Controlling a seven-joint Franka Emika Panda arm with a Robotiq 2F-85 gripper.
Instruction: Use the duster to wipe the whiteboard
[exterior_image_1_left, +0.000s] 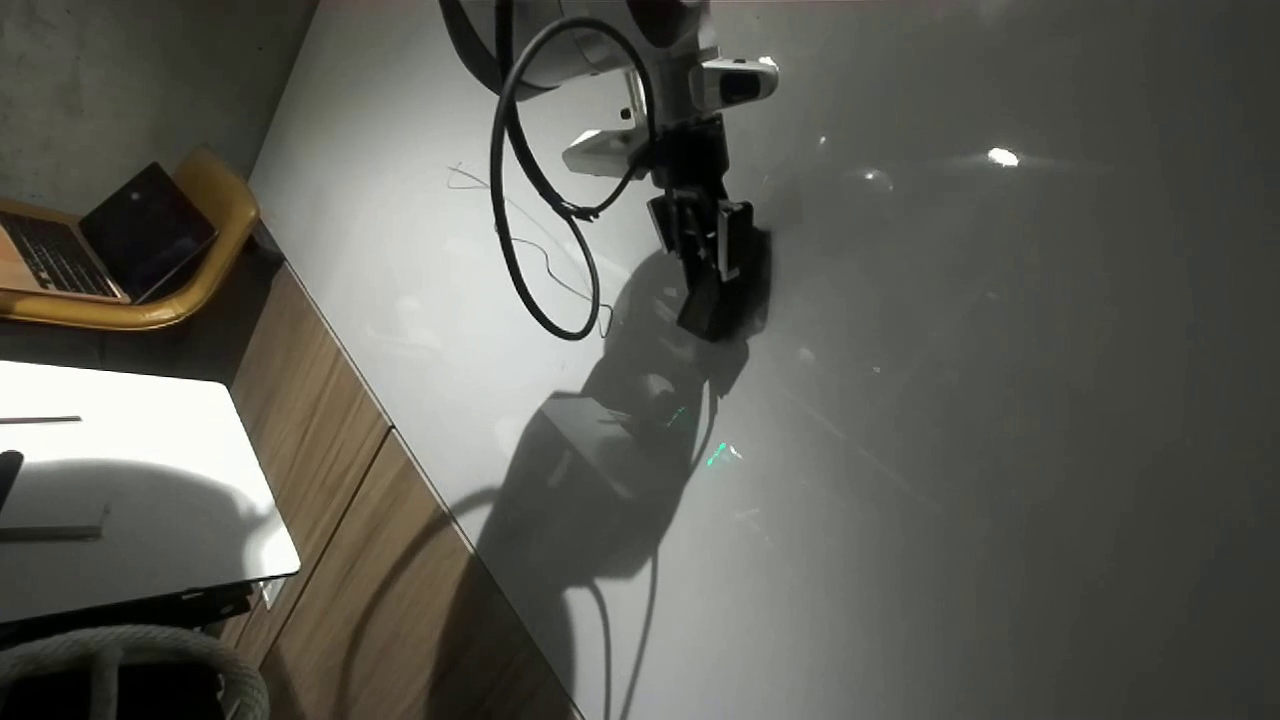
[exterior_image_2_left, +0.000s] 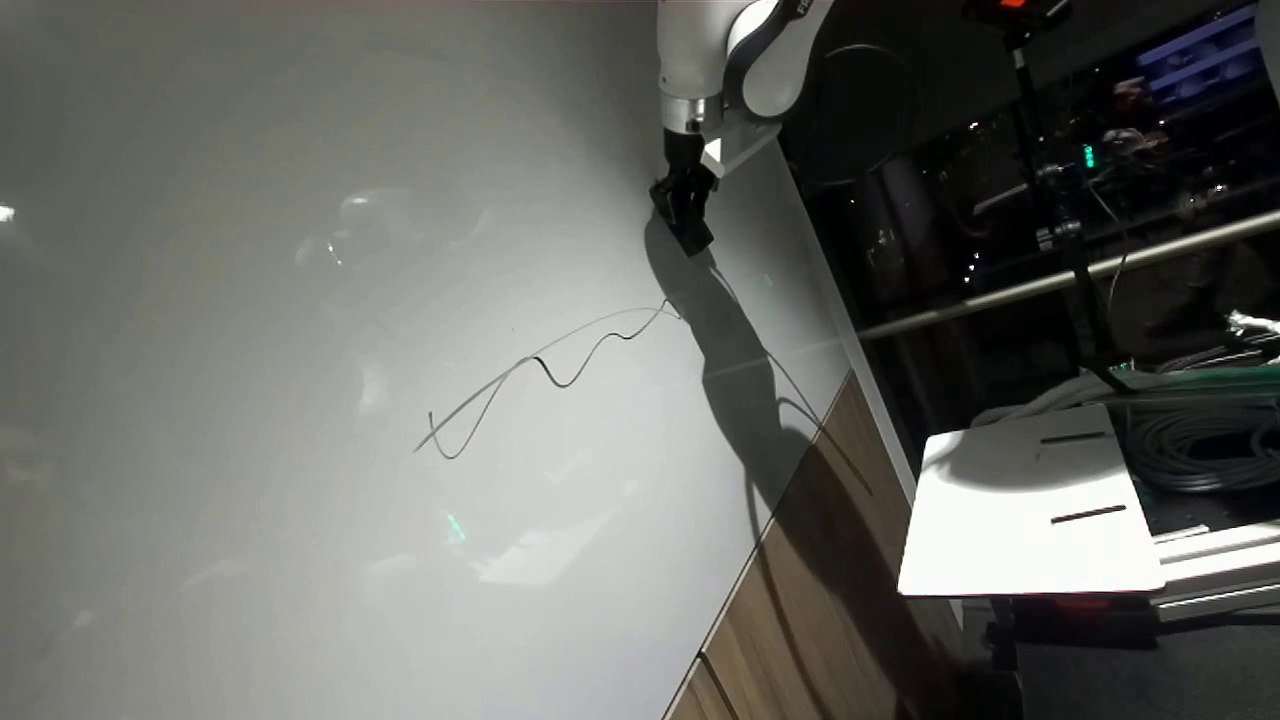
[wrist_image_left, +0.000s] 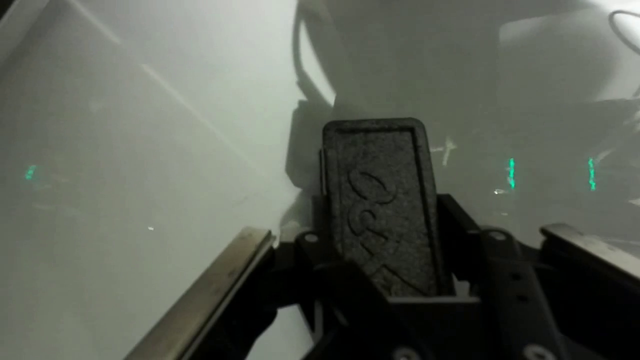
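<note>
The whiteboard (exterior_image_1_left: 980, 480) is a huge glossy grey-white surface filling most of both exterior views. On it run a dark wavy pen line (exterior_image_2_left: 565, 385) and a thinner, straighter stroke (exterior_image_2_left: 590, 324). My gripper (wrist_image_left: 382, 215) is shut on the duster (wrist_image_left: 382, 165), a dark grey block with engraved letters, gripped along its two long sides and jutting past the fingertips. In an exterior view the black gripper (exterior_image_2_left: 685, 195) and duster (exterior_image_2_left: 694, 238) hang up and to the right of the line's end. The duster is near the board; whether it touches, I cannot tell.
A black cable loop (exterior_image_1_left: 497, 200) hangs beside the arm. Wooden panels (exterior_image_1_left: 330, 400) border the whiteboard's edge. Beyond stand a small white tabletop (exterior_image_2_left: 1030, 550) and a yellow chair (exterior_image_1_left: 225, 215) bearing an open laptop (exterior_image_1_left: 150, 235). The arm's shadow (exterior_image_1_left: 620, 480) falls across the board.
</note>
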